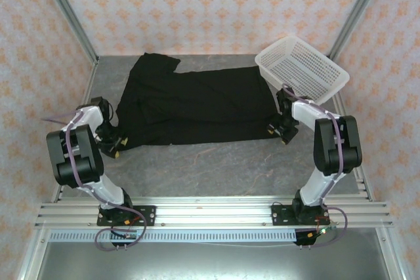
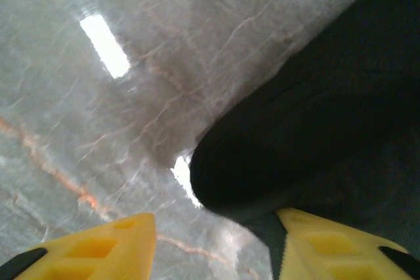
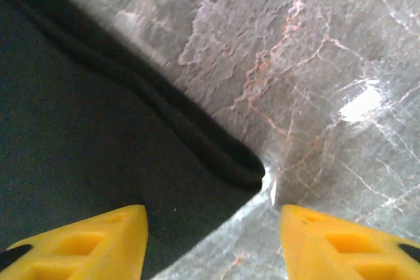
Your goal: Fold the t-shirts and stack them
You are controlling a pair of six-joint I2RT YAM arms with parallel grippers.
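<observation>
Counted from above: one black t-shirt [image 1: 197, 106], one white mesh basket [image 1: 302, 67], two black-and-white arms, two grippers with yellow fingers.

T-shirt spread flat across the middle of the table [image 1: 216, 162], long side running left to right, plain black side up, one sleeve poking toward the back-left corner. Basket tilted at back right, its near corner just beside the shirt's far-right end; touching or not, cannot tell.

Left gripper [image 1: 113, 143] low at the shirt's near-left corner, right gripper [image 1: 279, 129] low at the near-right corner.

Close up from the left wrist: jaws apart, one finger [image 2: 98, 254] over bare stone, the other over dark cloth, a rounded folded edge of the shirt [image 2: 315, 129] lying in the gap. Nothing clamped.

Close up from the right wrist: jaws likewise apart, left-hand finger [image 3: 85, 240] over the cloth, right-hand one over the stone, the hemmed corner of the shirt [image 3: 98, 129] ending between them. Nothing clamped here either.

Surface: grey marble-look tabletop, veined in pale pink and orange, glossy, with bright patches of lamp glare.

Room: walls [image 1: 210, 4] on three sides papered pale pink with a repeating orange floral motif. Slanted aluminium posts [image 1: 65, 11] at the back corners. Grooved aluminium rails [image 1: 210, 213] along the near edge, carrying both arm bases, with loops of cable hanging below.
</observation>
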